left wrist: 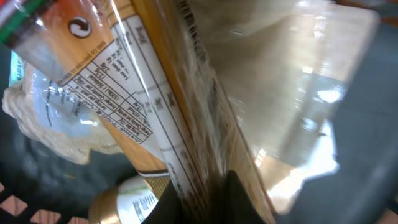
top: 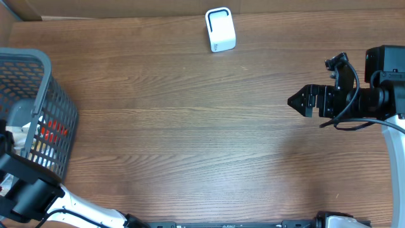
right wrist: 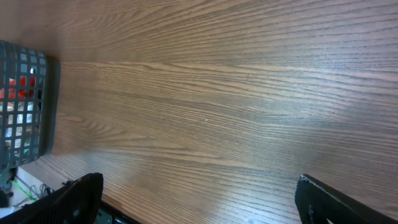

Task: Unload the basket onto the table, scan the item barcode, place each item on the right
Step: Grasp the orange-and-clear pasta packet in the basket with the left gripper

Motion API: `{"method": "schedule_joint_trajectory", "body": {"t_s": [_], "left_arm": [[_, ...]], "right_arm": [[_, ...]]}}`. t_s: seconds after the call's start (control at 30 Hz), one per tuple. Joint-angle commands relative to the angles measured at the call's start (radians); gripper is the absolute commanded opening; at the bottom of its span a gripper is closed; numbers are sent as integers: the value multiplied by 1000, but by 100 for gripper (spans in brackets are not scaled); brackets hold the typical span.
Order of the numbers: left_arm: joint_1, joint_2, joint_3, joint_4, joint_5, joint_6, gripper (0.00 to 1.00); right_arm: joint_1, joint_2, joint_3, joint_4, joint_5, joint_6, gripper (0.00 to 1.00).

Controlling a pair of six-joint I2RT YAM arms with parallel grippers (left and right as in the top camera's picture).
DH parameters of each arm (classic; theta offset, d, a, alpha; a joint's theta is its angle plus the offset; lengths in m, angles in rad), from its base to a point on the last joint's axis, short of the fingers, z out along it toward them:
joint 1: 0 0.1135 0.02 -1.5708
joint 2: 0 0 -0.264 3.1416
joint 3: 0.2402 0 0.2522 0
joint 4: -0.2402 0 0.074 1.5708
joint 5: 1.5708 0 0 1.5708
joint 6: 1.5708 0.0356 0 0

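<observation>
Desk (top: 190,126) of brown wood carries a grey mesh basket (top: 60,95) at its left edge, a white scanner (top: 220,30) at its far edge, the right gripper (top: 297,100) hovering spread wide near its right edge, and the left gripper (left wrist: 214,194) clenched on a clear-wrapped packet (left wrist: 161,124) inside the basket.

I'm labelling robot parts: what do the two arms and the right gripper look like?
The right arm is black and boxy at the wrist, with a black cable looping below it and a white link behind. The right gripper is black, angular and tapers to a point. The left arm shows a black block joined to a white tube.
</observation>
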Motion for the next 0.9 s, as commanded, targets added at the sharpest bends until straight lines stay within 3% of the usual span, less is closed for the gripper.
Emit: {"method": "schedule_joint_trajectory", "body": {"t_s": [0.0,0.23,0.3,0.4,0.5,0.57,0.63,0.73,0.8,0.87], "left_arm": [[-9,-19,97,5,42,64,4],[-9,-18,45,-11,29,25,5],[-9,-18,15,-10,17,3,18],[-9,-18,-46,11,14,1,50],[-9,-18,-125,54,14,1,73],[-9,-18,-177,104,12,1,86],[-9,-18,-225,165,14,1,93],[-10,-18,-291,263,20,2,92],[-13,-18,-324,316,19,2,83],[-15,-18,-330,329,19,2,66]], "right_arm": [[6,-7,23,11,-1,-8,100],[6,-7,23,20,8,-8,100],[6,-7,23,20,25,-8,100],[6,-7,23,20,34,-8,100],[6,-7,23,21,34,-8,100],[6,-7,23,20,34,-8,100],[6,-7,23,19,34,-8,100],[6,-7,23,20,34,-8,100],[6,-7,23,20,34,-8,100],[6,-7,23,19,34,-7,100]]}}
